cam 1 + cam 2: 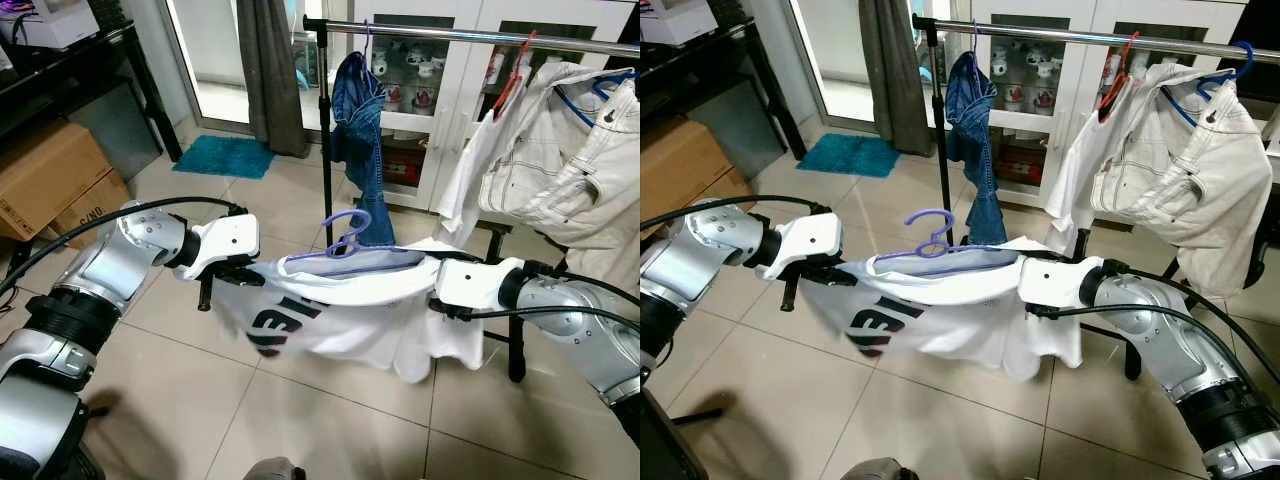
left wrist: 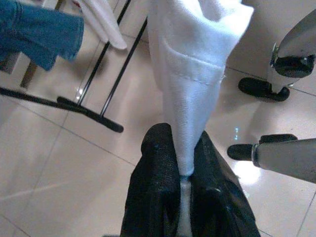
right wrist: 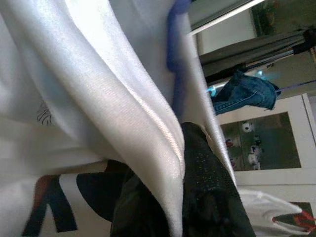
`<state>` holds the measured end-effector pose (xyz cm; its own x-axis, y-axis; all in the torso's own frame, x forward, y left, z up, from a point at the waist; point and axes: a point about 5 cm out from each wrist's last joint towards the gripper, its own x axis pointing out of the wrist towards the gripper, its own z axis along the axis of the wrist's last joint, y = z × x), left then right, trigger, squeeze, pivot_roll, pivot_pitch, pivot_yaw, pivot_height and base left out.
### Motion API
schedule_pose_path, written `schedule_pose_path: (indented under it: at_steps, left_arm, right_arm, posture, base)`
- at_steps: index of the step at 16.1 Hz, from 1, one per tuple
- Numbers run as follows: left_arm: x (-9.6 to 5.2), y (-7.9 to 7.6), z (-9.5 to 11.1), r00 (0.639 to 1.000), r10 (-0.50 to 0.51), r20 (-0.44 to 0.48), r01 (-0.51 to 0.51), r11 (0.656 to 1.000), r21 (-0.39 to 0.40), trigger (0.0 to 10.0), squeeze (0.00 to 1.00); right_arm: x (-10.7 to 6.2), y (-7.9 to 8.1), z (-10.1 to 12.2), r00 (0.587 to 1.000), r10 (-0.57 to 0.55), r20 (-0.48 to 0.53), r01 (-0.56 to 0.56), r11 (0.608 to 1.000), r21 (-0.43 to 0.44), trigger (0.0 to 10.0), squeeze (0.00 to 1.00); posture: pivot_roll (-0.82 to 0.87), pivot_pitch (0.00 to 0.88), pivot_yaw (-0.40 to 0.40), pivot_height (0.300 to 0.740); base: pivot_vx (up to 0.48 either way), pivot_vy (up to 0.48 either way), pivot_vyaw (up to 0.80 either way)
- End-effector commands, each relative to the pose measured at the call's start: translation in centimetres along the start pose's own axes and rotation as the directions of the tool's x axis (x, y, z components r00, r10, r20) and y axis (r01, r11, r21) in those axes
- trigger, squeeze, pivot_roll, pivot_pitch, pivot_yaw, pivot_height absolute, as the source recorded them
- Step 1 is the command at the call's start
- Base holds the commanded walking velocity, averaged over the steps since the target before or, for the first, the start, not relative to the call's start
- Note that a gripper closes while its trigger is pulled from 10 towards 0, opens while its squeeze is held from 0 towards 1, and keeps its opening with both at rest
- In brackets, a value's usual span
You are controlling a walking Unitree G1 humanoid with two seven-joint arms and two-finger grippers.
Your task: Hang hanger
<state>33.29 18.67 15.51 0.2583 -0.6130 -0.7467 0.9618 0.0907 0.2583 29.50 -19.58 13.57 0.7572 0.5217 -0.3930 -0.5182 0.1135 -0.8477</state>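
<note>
The clothes rail (image 1: 480, 36) stood ahead of the robot, carrying a white jacket (image 1: 560, 170) and a blue denim garment (image 1: 362, 130). Below and in front of it, a white T-shirt (image 1: 340, 310) hung stretched between both arms, with the purple hanger (image 1: 345, 240) seated in its collar, hook upright and clear of the rail. The left gripper (image 2: 181, 173) pinched one shoulder of the shirt. The right gripper (image 3: 173, 197) clamped the opposite shoulder fold.

shirt (image 1: 340, 310) on hanger (image 1: 345, 240) between grippers | rail (image 1: 480, 35) behind | jeans (image 1: 360, 130) left of jacket (image 1: 560, 150)
</note>
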Motion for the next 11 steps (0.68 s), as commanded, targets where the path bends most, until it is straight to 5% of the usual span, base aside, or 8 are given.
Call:
schedule_pose_path:
  at_steps: [1,2,11]
  left_arm:
    - [0.0,0.4,-0.2,0.999,0.028,-0.022,-0.028,1.000,-0.002,0.0,0.00]
    - [0.0,0.6,-0.3,0.999,0.043,-0.026,-0.043,0.999,-0.002,0.0,0.00]
    - [1.9,-0.2,1.3,0.999,-0.046,0.022,0.044,0.996,0.080,0.0,0.00]
  right_arm:
    - [-0.4,-1.6,0.6,0.999,-0.048,0.021,0.048,0.999,-0.008,2.0,0.00]
    - [-0.5,-1.6,0.9,0.999,-0.044,0.030,0.044,0.999,-0.003,0.0,0.00]
    - [-0.3,-1.4,2.3,0.997,-0.004,0.077,0.004,1.000,0.003,0.0,0.00]
  posture:
    - [0.13,0.000,0.092,0.740]
    - [0.13,0.000,0.092,0.740]
    - [0.13,0.000,0.090,0.740]
  base:
    - [0.000,0.000,0.00]
    - [0.000,0.000,0.00]
    - [0.000,0.000,0.00]
